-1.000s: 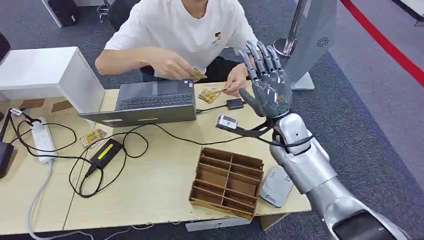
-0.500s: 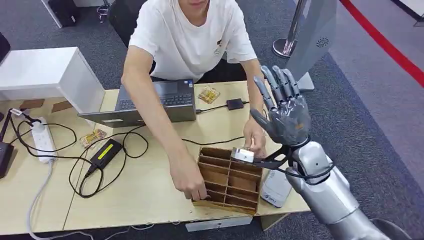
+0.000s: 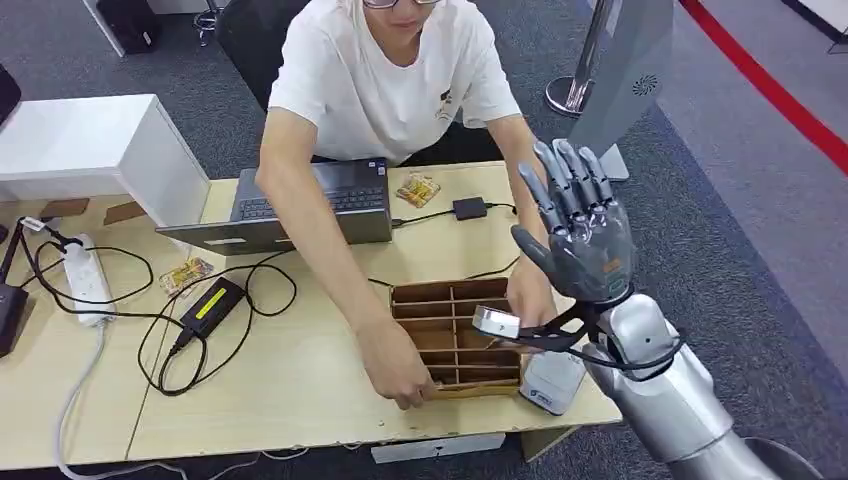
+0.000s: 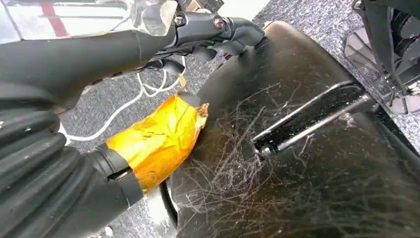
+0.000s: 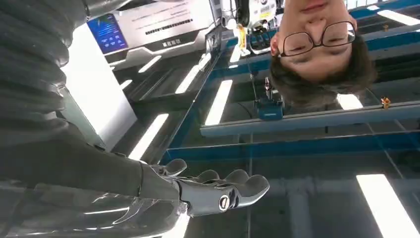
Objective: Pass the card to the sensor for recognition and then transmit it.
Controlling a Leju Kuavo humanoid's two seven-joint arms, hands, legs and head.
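We see a pale wooden desk [image 3: 300,370] carrying an open laptop [image 3: 300,205] near its far edge, with a small pile of yellow cards [image 3: 418,189] and a black adapter [image 3: 469,208] beside it. Toward the left edge lie a white power strip [image 3: 86,280], a black charger brick [image 3: 210,305] and looping cables. A brown divided tray [image 3: 455,335] sits near the right front corner, with a white sensor [image 3: 552,382] just beside it

— What lay under the hand?
— A pale wood table [image 3: 300,380] on grey carpet [image 3: 720,230].
— And beyond it?
— A red floor stripe [image 3: 770,90] and a grey stand [image 3: 625,70]; overhead, long ceiling lights [image 5: 218,101].
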